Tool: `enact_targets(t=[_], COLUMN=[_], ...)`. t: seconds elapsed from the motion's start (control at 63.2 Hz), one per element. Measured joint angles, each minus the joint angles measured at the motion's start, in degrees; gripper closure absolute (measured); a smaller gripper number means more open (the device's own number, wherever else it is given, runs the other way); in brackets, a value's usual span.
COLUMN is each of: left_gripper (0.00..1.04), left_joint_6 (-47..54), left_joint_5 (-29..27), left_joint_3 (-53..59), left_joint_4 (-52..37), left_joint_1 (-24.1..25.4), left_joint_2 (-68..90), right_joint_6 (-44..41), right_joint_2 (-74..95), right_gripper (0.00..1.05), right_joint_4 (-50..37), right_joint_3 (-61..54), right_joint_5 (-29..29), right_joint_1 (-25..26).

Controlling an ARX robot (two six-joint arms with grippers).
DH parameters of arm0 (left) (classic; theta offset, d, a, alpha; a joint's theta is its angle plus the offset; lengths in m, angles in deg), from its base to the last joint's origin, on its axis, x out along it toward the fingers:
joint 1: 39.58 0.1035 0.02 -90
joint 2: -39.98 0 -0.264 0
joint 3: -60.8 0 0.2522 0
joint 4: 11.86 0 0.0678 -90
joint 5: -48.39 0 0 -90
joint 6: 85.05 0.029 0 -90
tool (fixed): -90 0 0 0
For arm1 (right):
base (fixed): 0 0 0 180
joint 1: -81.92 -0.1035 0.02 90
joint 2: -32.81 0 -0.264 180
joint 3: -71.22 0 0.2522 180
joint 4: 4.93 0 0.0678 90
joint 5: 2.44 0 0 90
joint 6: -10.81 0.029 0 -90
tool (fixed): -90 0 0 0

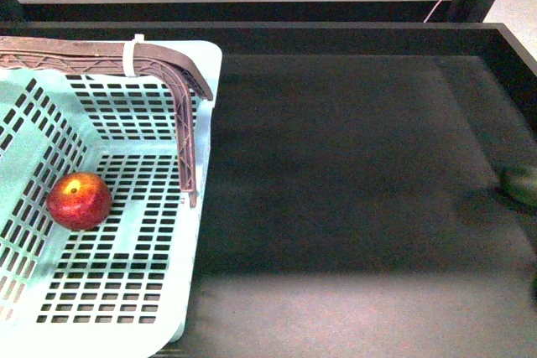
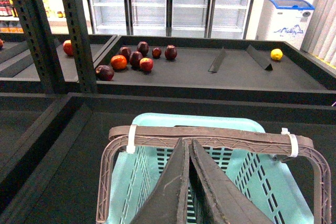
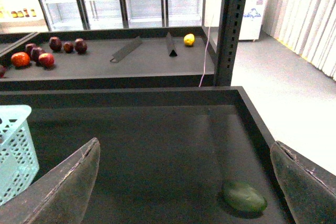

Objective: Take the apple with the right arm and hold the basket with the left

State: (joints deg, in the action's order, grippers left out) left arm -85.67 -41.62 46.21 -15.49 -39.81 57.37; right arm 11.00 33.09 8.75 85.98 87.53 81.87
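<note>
Front view alone shows the apple (image 1: 79, 201) inside the basket (image 1: 101, 308); wrist views show the left gripper (image 2: 189, 148) closed, empty, the right gripper (image 3: 184, 182) spread wide, empty.

Green fruit (image 3: 244, 198) on dark tray; yellow fruit (image 3: 189, 39) on far shelf.

**Open tray, one crowded corner**

The tray floor (image 1: 352, 173) lies bare from the basket (image 1: 109, 291) across to the far side, so a gripper can pass there freely. Only the green fruit (image 1: 522, 184) sits near that wall. The basket's open top gives way down to the apple (image 1: 79, 201), though the handle (image 1: 180, 115) bars its far rim and corner.
</note>
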Motion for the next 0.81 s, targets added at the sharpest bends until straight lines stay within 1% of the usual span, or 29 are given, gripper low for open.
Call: enact_targets(t=[0.412, 0.427, 0.459, 0.507, 0.807], left_gripper=[1.01, 1.01, 1.01, 1.01, 1.01], left_joint_6=[0.00, 0.00, 0.00, 0.00, 0.00], left_joint_5=[0.00, 0.00, 0.02, 0.00, 0.00], left_joint_3=[0.00, -0.02, -0.02, -0.02, -0.02], left_joint_4=[7.26, 8.24, 13.33, 16.48, 17.31], left_joint_1=[0.02, 0.02, 0.02, 0.02, 0.02], left_joint_2=[-7.26, -8.20, -11.63, -14.84, -17.03], right_joint_6=[0.00, 0.00, -0.02, 0.00, 0.00], right_joint_2=[0.00, 0.00, 0.00, 0.00, 0.00], right_gripper=[0.09, 0.09, 0.09, 0.09, 0.09], right_joint_4=[0.00, 0.00, 0.00, 0.00, 0.00], right_joint_3=[0.00, 0.00, 0.00, 0.00, 0.00], right_joint_5=[0.00, 0.00, 0.00, -0.02, 0.00], right_joint_1=[0.00, 0.00, 0.00, 0.00, 0.00])
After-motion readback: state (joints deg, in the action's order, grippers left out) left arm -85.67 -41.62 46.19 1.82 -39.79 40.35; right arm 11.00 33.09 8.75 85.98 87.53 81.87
